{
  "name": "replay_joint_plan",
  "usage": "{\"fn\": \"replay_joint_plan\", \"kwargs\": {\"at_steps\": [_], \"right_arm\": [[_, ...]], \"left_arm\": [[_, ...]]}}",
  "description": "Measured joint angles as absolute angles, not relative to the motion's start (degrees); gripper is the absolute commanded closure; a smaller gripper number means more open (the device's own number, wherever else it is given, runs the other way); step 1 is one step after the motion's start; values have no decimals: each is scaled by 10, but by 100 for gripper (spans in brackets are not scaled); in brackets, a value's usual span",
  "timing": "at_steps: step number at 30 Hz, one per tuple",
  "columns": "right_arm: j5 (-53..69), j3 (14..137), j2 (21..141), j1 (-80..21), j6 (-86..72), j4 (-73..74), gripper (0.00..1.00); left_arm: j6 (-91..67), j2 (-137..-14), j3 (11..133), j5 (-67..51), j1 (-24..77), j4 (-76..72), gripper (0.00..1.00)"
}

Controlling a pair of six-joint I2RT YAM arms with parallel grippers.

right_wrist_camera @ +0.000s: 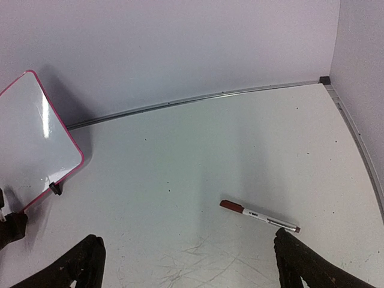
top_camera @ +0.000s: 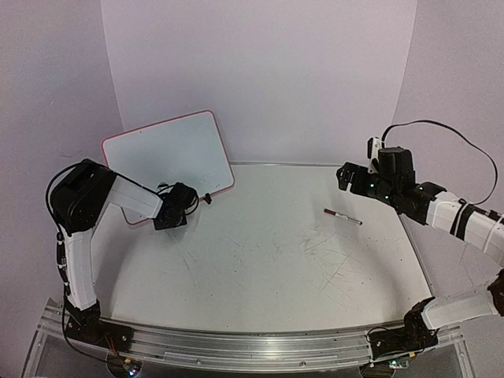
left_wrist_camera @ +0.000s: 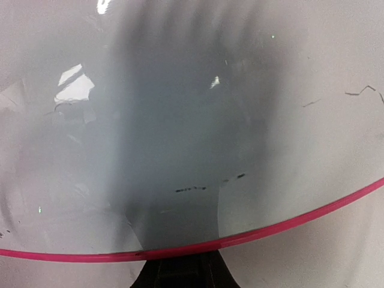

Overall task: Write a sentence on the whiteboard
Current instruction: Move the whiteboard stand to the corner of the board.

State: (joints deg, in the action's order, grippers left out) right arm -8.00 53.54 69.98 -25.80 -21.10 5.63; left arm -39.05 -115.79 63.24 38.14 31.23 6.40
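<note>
Pale lilac walls close in a scuffed white table, seen from above. The whiteboard is at the far left, tipped up on its lower edge, and my left gripper pinches that edge next to a black clip foot. The marker lies flat on the table well to the right, with my right gripper hovering near it. From my left wrist the whiteboard fills nearly everything. The pink-red frame curves across the bottom and my left gripper shows only as a dark shape beneath it. I see a few faint dark marks but no sentence, so I judge the writing not yet begun. From my right wrist, my right gripper is spread wide and empty above the marker, and the whiteboard is far off to the left. The risks, as I judge them: the marker is round and may roll away if one finger reaches it first. I hold the board along one edge only, so the press of the tip could swing or slip it and smear the strokes. A capped marker would write nothing.
</note>
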Motion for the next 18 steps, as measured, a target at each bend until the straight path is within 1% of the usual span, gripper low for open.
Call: {"fn": "replay_joint_plan", "kwargs": {"at_steps": [13,18], "right_arm": [[-45,533,728,-258,-211,57,2],[-35,533,746,-258,-211,59,2]], "left_arm": [[-378,-1160,621,366,489,22,100],[-369,-1161,604,362,533,-12,100]]}}
